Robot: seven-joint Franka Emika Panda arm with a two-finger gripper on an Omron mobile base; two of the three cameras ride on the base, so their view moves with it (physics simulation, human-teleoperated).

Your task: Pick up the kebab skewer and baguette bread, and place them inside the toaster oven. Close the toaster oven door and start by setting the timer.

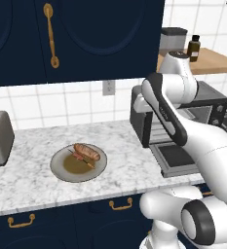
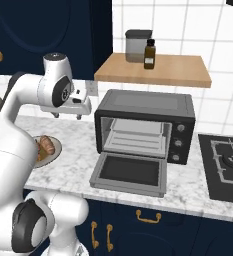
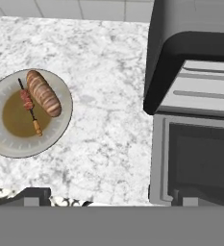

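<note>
Skewer [image 3: 30,106] lies plated, apart from spread claw [image 2: 68,115].

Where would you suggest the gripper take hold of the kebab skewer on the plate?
Probably from straight above, at the bare stick between the chunks near the kebab skewer middle, jaws across its length. It lies flat on the plate beside the baguette bread, leaving little room on that side.
</note>
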